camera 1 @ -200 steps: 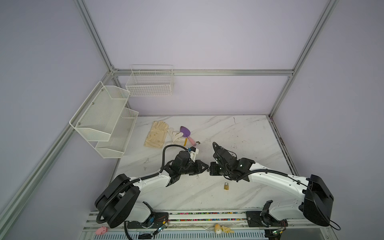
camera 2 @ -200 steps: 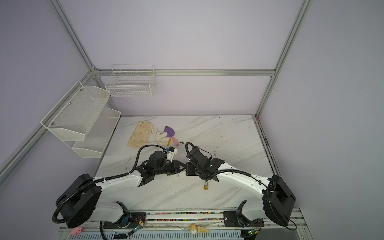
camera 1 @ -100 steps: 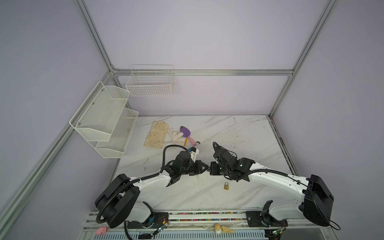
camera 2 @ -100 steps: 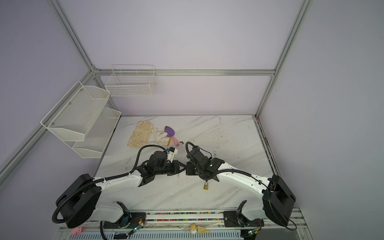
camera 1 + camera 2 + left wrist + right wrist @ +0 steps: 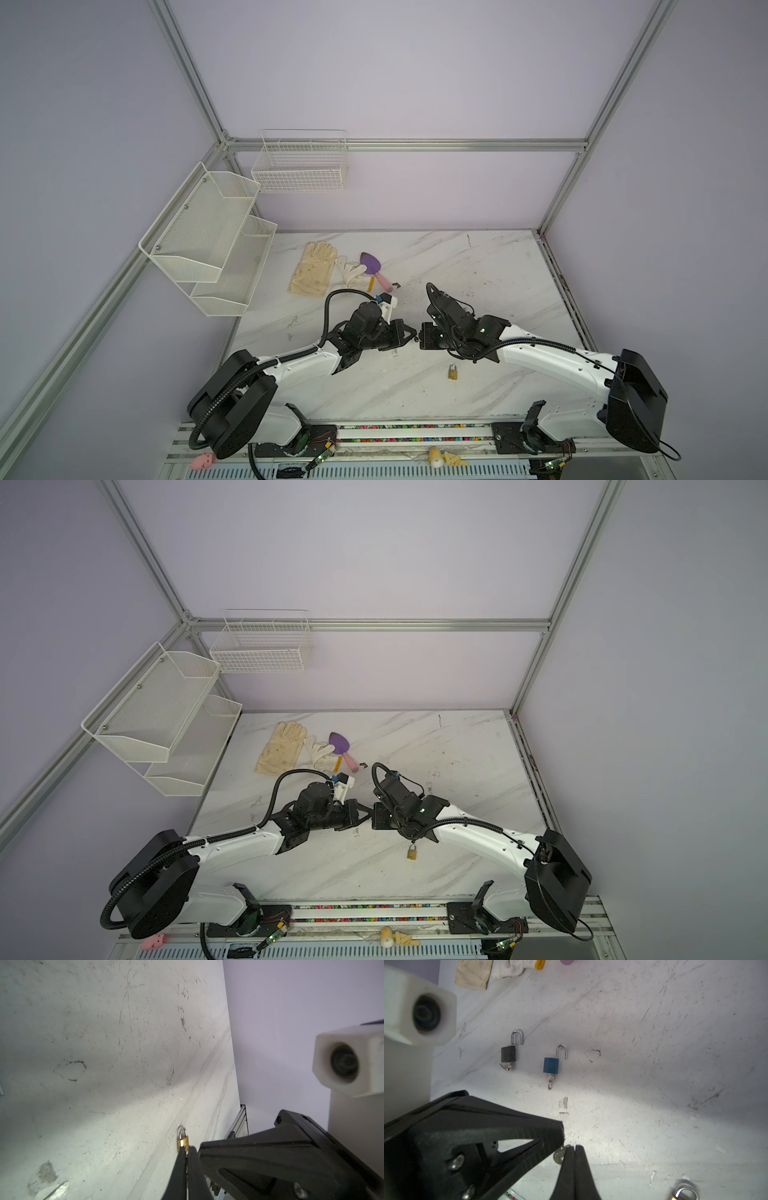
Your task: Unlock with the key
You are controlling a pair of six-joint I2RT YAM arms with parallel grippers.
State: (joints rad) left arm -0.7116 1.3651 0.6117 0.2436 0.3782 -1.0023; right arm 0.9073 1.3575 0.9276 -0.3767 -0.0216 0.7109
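The left gripper point(image 5: 413, 336) reaches toward the middle of the marble table point(image 5: 490, 266) with its jaws clenched. In the left wrist view its fingers point(image 5: 180, 1167) press together with only a hairline between them. On the table ahead of the right gripper point(image 5: 574, 1147), on the left gripper's side of its jaws, lie a black padlock point(image 5: 508, 1054) and a blue padlock point(image 5: 551, 1065), each with its shackle swung open.

The two grippers meet tip to tip above the table. The key point(image 5: 559, 1156) sits right at that meeting, its round head just beside the left gripper's tip and against the right gripper's fingers. The right jaws are clenched on it. Whether the left jaws pinch it too, I cannot tell.

The brass padlock point(image 5: 453, 372), its shackle closed, lies flat on the table near the right jaws, on the side toward the robot's base, touching neither gripper.
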